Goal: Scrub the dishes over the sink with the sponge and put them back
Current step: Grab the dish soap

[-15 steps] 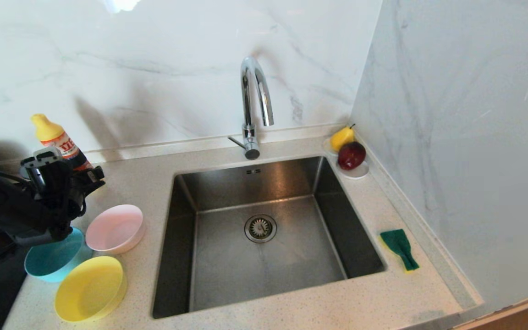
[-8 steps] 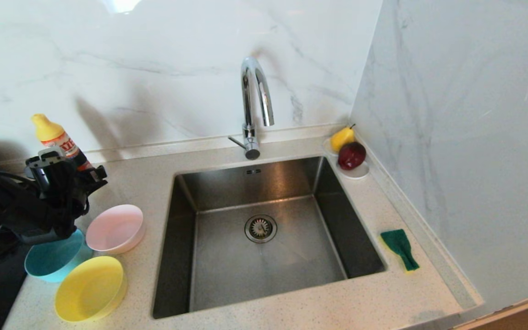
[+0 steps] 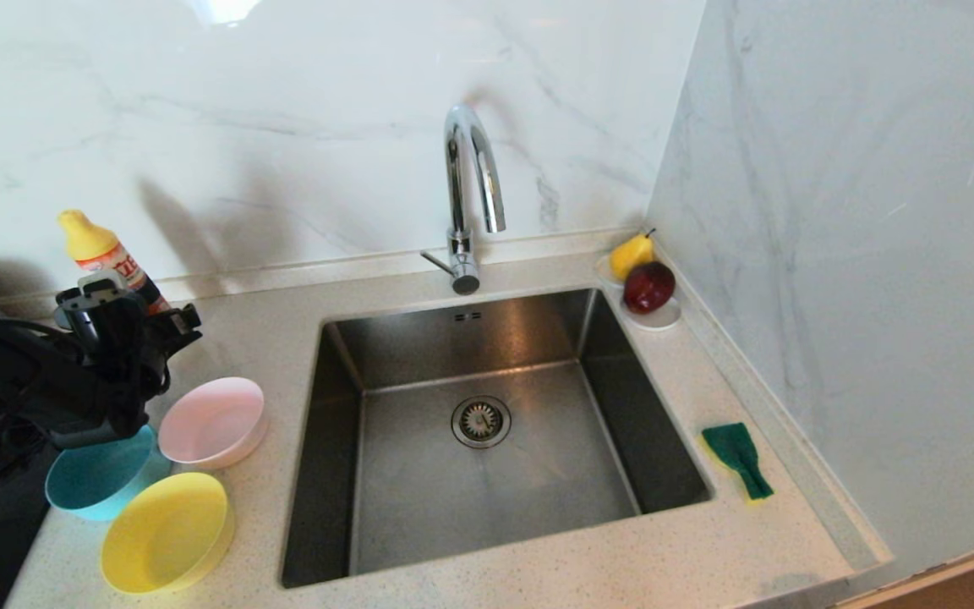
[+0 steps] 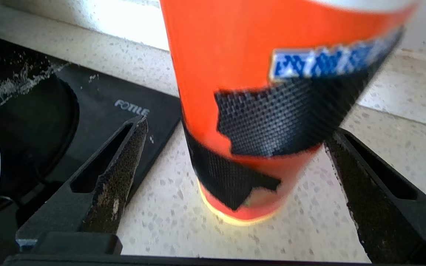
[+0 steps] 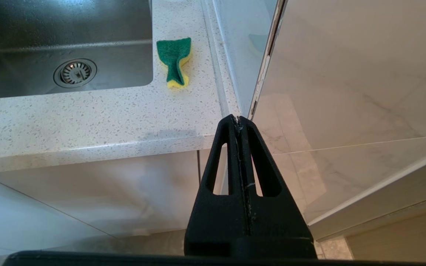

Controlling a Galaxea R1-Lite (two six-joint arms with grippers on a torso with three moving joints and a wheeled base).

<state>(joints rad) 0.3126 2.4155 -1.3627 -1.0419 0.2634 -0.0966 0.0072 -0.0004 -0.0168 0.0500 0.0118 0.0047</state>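
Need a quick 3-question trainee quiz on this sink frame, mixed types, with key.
1. True or false: the sponge lies inside the sink.
2. Which bowl is nearest the robot? A pink bowl B blue bowl C yellow bowl
3. Fill in: the left tool stands open around the orange ____.

Key: 1 false, it lies on the counter right of the basin. 2 C. 3 bottle. The right tool is shut, parked off the counter's edge.

Matte black left hand with hollow, wedge-shaped fingers, rough-faced pads.
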